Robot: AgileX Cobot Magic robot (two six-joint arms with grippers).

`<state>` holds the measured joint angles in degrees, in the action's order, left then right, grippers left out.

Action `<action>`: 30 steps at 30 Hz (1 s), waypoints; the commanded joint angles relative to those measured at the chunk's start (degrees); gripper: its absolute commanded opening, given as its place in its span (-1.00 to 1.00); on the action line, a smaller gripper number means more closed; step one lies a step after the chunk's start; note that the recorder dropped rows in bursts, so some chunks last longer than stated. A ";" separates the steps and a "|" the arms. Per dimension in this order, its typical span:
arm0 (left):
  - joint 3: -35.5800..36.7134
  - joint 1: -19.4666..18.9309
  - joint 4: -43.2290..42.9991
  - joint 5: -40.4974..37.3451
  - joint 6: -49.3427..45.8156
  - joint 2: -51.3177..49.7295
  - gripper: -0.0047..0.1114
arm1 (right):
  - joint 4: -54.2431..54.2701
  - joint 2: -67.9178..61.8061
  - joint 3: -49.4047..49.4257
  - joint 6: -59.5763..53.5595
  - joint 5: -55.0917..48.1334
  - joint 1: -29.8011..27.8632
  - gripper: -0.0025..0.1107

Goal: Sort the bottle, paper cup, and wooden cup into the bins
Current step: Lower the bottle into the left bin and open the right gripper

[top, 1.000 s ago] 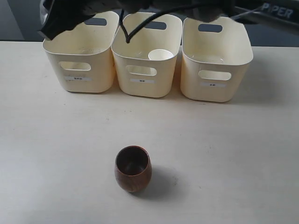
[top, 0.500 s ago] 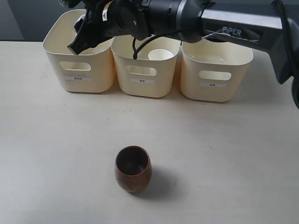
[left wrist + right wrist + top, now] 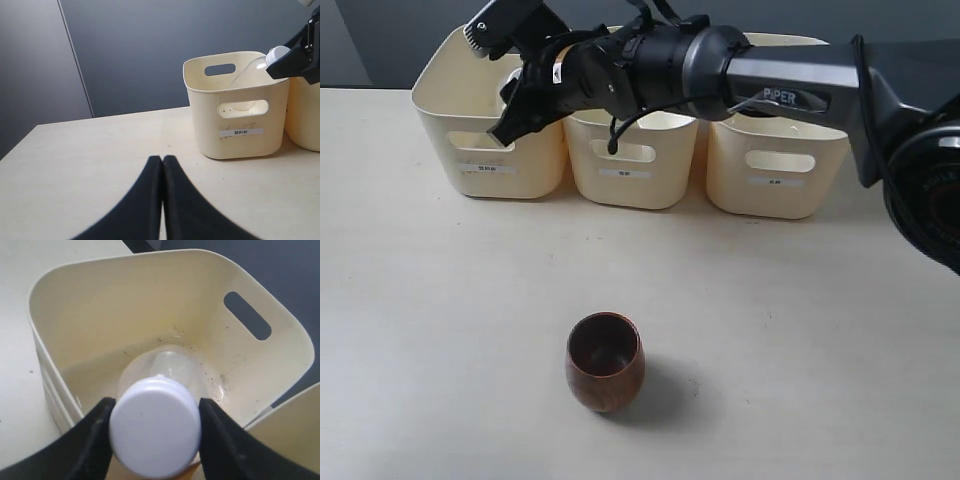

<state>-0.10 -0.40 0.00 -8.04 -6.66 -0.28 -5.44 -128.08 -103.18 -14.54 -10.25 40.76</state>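
Three bins (image 3: 636, 178) line the table's (image 3: 440, 330) far edge. Right gripper's (image 3: 155, 432) jaws clamp the bottle (image 3: 156, 415) by its cap, tilted inside the leftmost bin's (image 3: 125, 300) rim. Left gripper's (image 3: 162, 165) jaws are closed, empty, over bare table. Wooden cup (image 3: 605, 361) stands alone, well apart from the bins.

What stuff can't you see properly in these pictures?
- Paper cup: not visible now; in the exterior view the right arm covers the middle bin.
- Bottle: the right wrist view shows mostly its white cap; the exterior view hides it behind the right gripper.
- Bin labels: print too small to read.
- Left gripper: only its closed fingertips show, cut off by the frame edge.
- Wooden cup: its inside bottom is too dark.
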 commanded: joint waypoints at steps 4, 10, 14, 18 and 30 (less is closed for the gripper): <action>0.10 -0.03 0.00 0.30 0.08 0.28 -0.92 | -0.48 -1.38 0.11 -0.02 2.09 -0.72 -0.97; 0.10 -0.03 0.00 0.30 0.08 0.28 -0.92 | -0.36 -1.47 0.11 -0.02 2.15 -0.76 -0.94; 0.10 -0.03 0.00 0.30 0.08 0.28 -0.92 | -0.28 -1.47 0.11 -0.02 2.24 -0.76 -0.58; 0.10 -0.03 0.00 0.30 0.08 0.28 -0.92 | -0.28 -1.47 0.11 -0.02 2.24 -0.76 -0.36; 0.10 -0.03 0.00 0.30 0.08 0.28 -0.92 | 0.47 -1.47 0.11 -0.02 2.24 -0.76 0.04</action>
<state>-0.10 -0.40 0.00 -8.04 -6.66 -0.28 -5.30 -129.54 -103.18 -14.54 -7.37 40.29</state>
